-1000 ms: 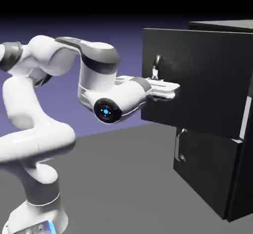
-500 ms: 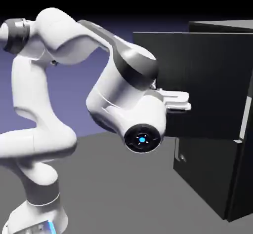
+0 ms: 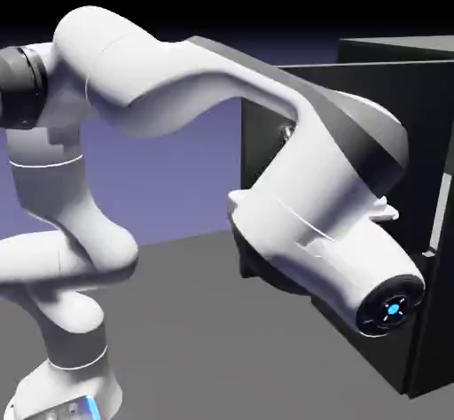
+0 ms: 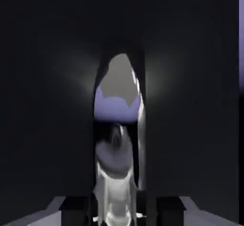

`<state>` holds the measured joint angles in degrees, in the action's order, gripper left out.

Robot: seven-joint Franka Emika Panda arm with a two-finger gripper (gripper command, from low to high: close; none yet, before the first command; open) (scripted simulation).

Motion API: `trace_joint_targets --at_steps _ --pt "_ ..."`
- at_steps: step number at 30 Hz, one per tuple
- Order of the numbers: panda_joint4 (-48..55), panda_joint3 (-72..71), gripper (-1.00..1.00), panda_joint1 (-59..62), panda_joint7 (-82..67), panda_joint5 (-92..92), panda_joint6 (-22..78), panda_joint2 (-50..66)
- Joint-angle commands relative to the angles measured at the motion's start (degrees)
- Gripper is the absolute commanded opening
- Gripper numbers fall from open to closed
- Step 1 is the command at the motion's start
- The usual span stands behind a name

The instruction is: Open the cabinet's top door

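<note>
black and boxy, the cabinet (image 3: 426,143) is standing at the right side of the exterior view, on a dark grey table (image 3: 204,330). its top door (image 3: 266,135) is swinging out from the cabinet body toward the picture's left, its flat black panel showing its broad face behind the robot's arm. a small glint of the silver bar handle (image 3: 285,129) is peeking out just above the forearm; the rest of the handle is hidden. the lower door is partly covered by the arm, its lower part still visible below it.

the white arm (image 3: 177,81) is rising from the lower left, arching high across the frame and bending down in front of the open door, with a round blue-lit joint cap near the lower right. the gripper itself is hidden behind the arm in this view.

in the hand view, the gripper (image 4: 116,215) is sitting at the bottom edge with its jaws apart on either side of the shiny handle, which is running upward between them and reflecting grey and violet. flat black door surface is filling nearly everything around it, with a thin violet strip at the far right edge.

behind everything, a plain blue-violet backdrop (image 3: 186,152) is fading to black at the top.
</note>
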<state>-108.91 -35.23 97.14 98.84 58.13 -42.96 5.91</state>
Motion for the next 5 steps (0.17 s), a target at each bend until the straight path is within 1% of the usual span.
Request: trace_joint_targets --at_steps 1,4,5 --pt "2.1 -0.2 -1.0 -0.4 0.4 -1.1 0.5 2.0" --pt "6.9 -0.6 -1.0 -1.5 1.6 -3.3 1.7 6.5" --pt "6.9 -0.6 1.0 -1.5 1.6 -3.3 1.7 6.5"
